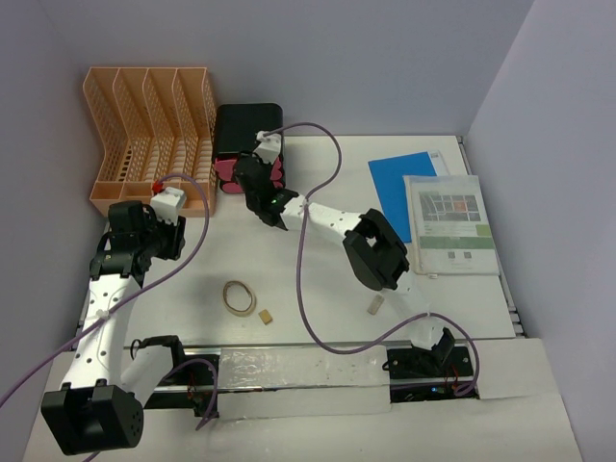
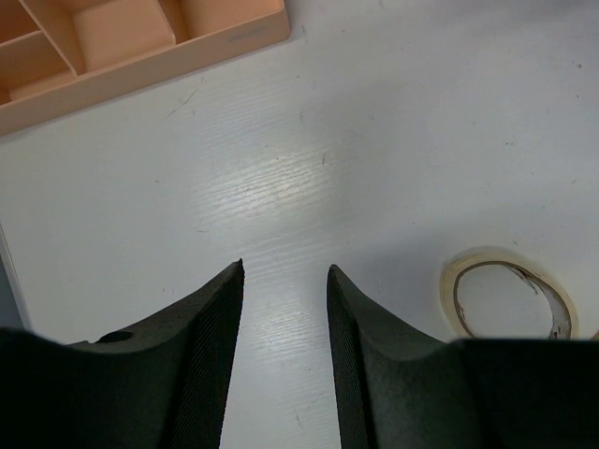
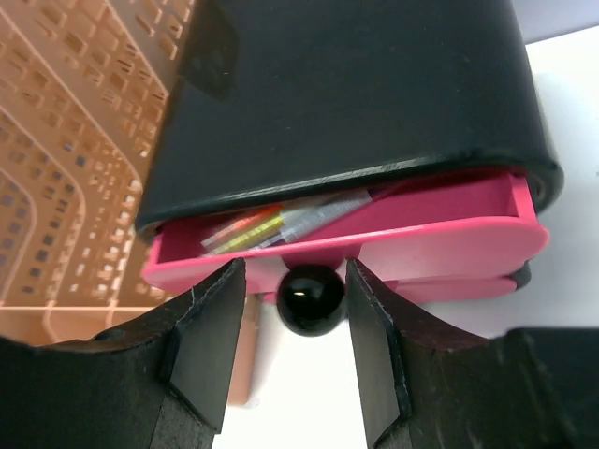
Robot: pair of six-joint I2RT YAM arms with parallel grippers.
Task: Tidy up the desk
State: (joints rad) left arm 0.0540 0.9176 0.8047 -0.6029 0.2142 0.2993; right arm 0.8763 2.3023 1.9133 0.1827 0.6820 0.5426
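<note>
Beneath both arms spreads the white counter (image 1: 241, 250), with a peach file rack (image 1: 144, 135) and a black box (image 1: 245, 125) at its far left. The box's pink drawer (image 3: 440, 238) stands ajar. The right pincer (image 3: 294, 271) straddles its black knob (image 3: 310, 299), jaws parted. The left pincer (image 2: 285, 269) hovers half-open, holding nothing.

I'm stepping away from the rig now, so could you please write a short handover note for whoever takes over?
Left gripper open, empty, above bare desk by the file rack.
Right gripper open, one jaw each side of the knob of the upper pink drawer, not clamped.
Done: that drawer stands ajar, pens inside.
To do: tan ring, tan block and small grey piece lie loose; blue sheet and booklet unfiled at the right.
</note>
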